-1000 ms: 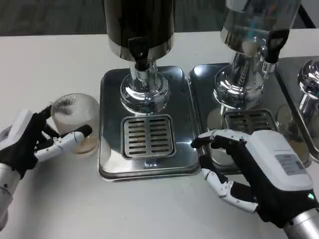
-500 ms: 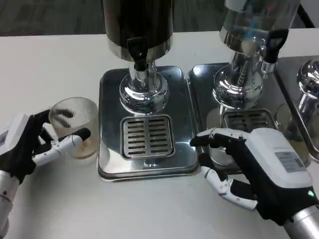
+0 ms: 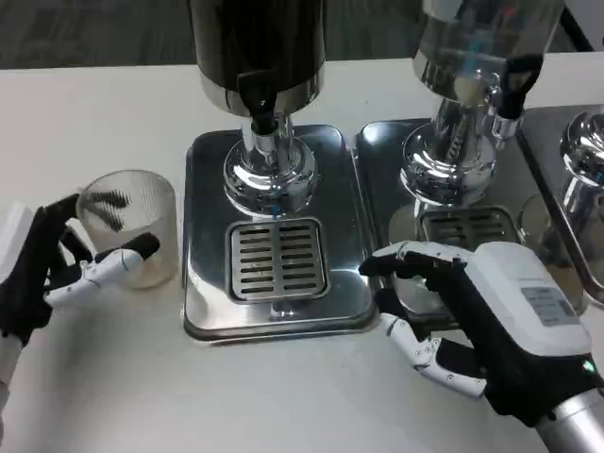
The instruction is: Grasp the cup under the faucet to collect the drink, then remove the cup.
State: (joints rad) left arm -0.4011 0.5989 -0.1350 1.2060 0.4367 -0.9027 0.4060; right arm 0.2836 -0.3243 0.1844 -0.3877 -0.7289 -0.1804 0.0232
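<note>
White table [image 3: 85, 104], bearing two dispensers on steel drip trays: dark dispenser [image 3: 257, 47] with its faucet [image 3: 260, 106] over the grated tray [image 3: 276, 247]; clear dispenser [image 3: 481, 57] to its right. Right hand [image 3: 477, 316], unchanged from a second ago, rests at the front of the right-hand tray, fingers curled and spread, holding nothing. Left hand [image 3: 52, 269] grips the ribbed clear cup [image 3: 130, 226], which has shifted slightly farther left of the grated tray, off the faucet, lifted just off the table.

No readable text; label on right hand [image 3: 491, 330] back too small to read.
</note>
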